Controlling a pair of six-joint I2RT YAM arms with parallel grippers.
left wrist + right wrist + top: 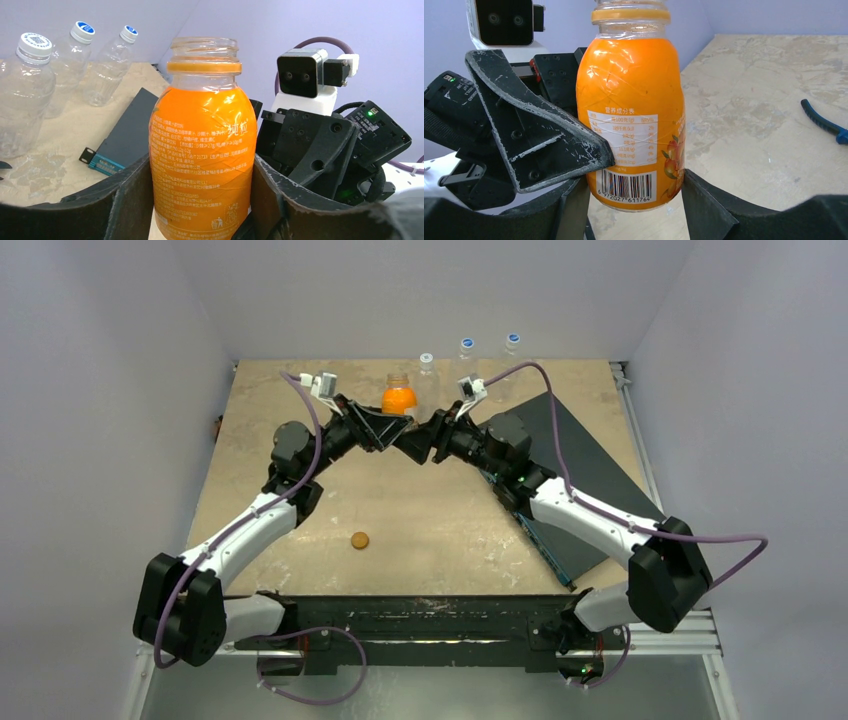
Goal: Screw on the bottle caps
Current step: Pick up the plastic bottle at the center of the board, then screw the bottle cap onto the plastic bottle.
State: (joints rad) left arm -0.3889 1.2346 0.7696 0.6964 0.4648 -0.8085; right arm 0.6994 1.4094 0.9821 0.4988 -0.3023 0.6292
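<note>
The squat orange bottle (399,400) (202,150) (631,110) is held upright between both grippers high over the table, its mouth uncapped. My left gripper (385,424) (202,200) has both jaws pressed against the bottle's sides. My right gripper (418,431) (634,200) grips the bottle's lower part from the opposite side, and its base is well off the tabletop. A flat orange-brown cap (360,540) lies alone nearer the front. Three clear bottles (427,365) (466,348) (513,344) stand at the back edge with caps on.
A dark flat board (575,455) lies on the right half of the table under the right arm. Blue-handled pliers (824,122) lie on the tabletop to the right in the right wrist view. Walls close in the back and both sides.
</note>
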